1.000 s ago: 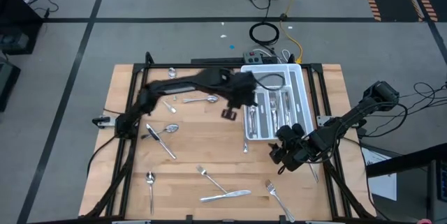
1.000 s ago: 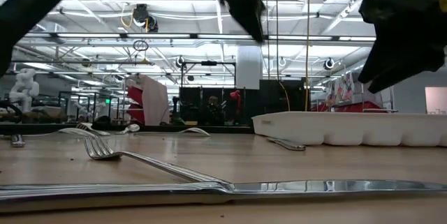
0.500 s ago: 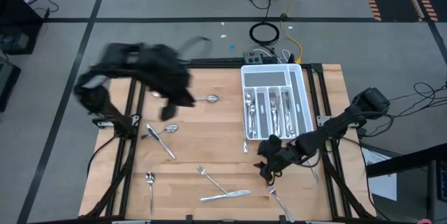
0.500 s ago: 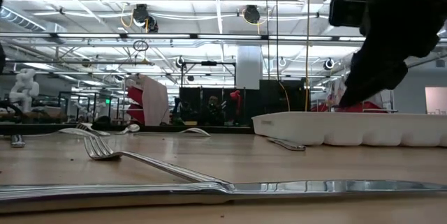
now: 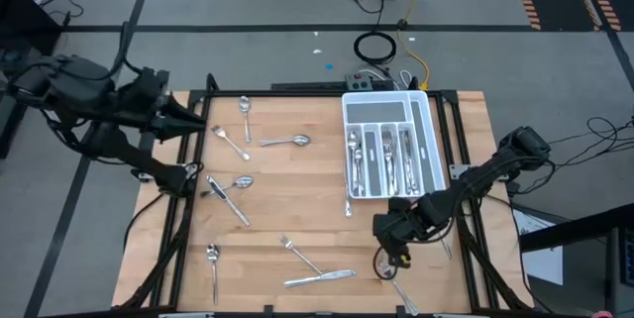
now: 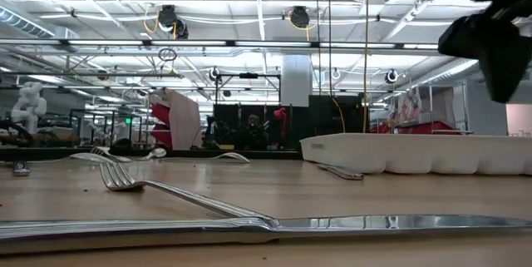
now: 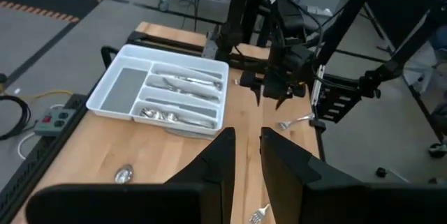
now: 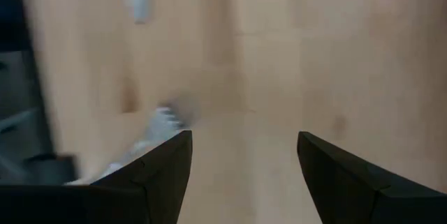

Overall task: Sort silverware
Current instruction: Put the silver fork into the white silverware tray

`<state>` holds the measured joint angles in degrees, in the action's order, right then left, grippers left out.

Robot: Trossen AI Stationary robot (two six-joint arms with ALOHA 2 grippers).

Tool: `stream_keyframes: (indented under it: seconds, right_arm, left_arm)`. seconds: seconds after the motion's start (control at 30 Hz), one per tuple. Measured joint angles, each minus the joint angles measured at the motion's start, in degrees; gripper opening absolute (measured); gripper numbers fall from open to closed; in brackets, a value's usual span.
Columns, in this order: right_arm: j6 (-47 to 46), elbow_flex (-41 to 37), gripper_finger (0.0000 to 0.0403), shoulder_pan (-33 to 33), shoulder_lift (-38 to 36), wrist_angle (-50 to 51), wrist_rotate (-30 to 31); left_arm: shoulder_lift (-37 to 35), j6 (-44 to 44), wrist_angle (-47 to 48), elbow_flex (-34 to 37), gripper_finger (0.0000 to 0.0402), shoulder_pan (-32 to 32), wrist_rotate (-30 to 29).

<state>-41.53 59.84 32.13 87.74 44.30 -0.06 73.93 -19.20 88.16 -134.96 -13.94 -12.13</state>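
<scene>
Right pincer (image 5: 388,259): in the high view you see it only as a dark lump over the table's (image 5: 297,199) near edge; the fork (image 5: 399,285) under it is partly covered.
Right wrist view: blurred; you can make out a pale fork-like shape (image 8: 157,130) but not its tines.
Left pincer (image 7: 246,155): its fingertips barely apart; in the high view you cannot tell its state.
Low view: right arm (image 6: 490,26) cut off by the top and right edges.
Tray (image 5: 428,150) contents: in the left wrist view you can make out spoons in one slot.

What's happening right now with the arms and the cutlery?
Right gripper open, empty, above fork. Left gripper pulled off table's left edge, fingers slightly apart. Loose silverware unsorted.
</scene>
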Motion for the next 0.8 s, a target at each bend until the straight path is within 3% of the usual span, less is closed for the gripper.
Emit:
stream_keyframes:
  seconds: [0.13, 0.4, 0.8]
  right_arm:
    - [0.2, -0.3, 0.0251, 1.9, 0.2, -6.5, -1.7]
    - [1.9, -0.3, 0.0251, 1.7, 0.8, -8.0, 0.3]
    - [6.7, -0.4, 0.0244, 1.7, 14.3, -13.0, -9.0]
  left_arm:
    - [-0.5, 0.0, 1.9, 0.0, 0.0073, -0.5, -0.2]
    - [-0.5, 3.6, 1.8, 3.4, 0.0073, -0.5, -0.2]
    - [-0.6, 4.7, 1.9, 7.4, 0.0073, -0.5, -0.2]
